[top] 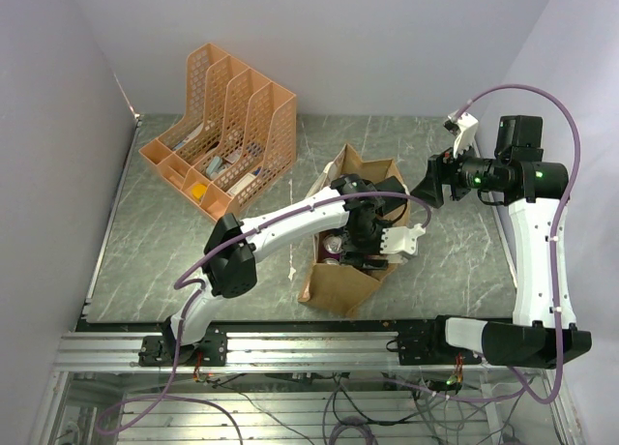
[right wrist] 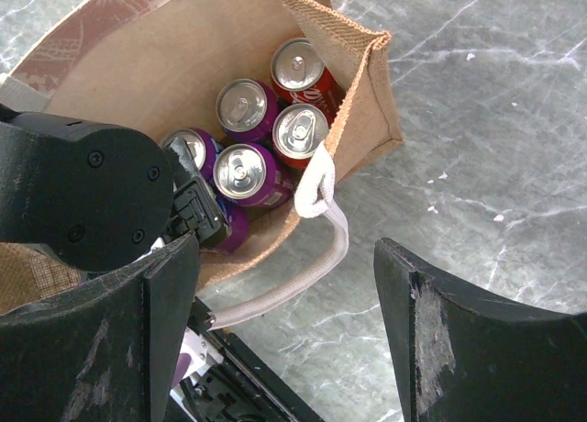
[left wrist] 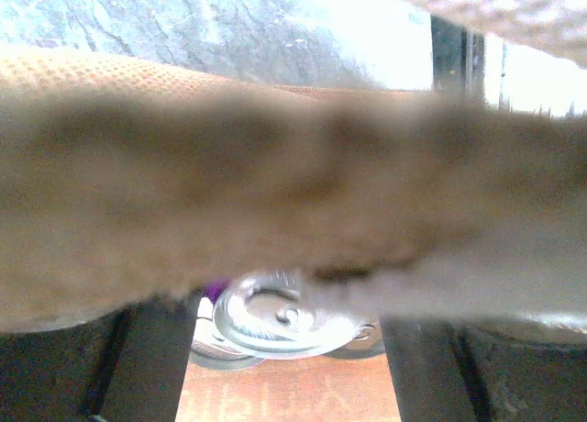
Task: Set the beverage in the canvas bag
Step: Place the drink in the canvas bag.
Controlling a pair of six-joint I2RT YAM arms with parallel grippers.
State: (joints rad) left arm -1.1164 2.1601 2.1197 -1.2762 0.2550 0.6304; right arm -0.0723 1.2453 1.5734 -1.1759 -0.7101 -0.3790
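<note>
the fingers (left wrist: 156, 367) of the left gripper (left wrist: 289, 353) stand wide, one on each side of the beverage (left wrist: 280, 316), a purple can whose silver top fills the gap between them. whether they press its sides or have let go, i cannot tell. this gripper is down inside the canvas bag (top: 334, 290), so the can is within the bag's walls. the right gripper (right wrist: 284, 249) hangs released over the table (right wrist: 495, 119), just right of the bag, with nothing between its fingers (right wrist: 440, 339).

the step in hand looks like setting the can down and letting go. to do it well, i judge the can should rest on the bag's floor before the fingers part fully. the arm should then lift straight up, because the soft rim (left wrist: 275, 193) and the white strap (right wrist: 316, 202) lie close and could snag a finger and drag the bag.

the left wrist view shows the can top between the fingers, but a blurred band of rim hides most else. the right wrist view shows what that one cannot: several other cans (right wrist: 240, 170), purple and red, packed together in the bag with their tops showing. only the top view shows the bag at mid-table, with an orange file organiser (top: 227, 126) well apart at the far left.
</note>
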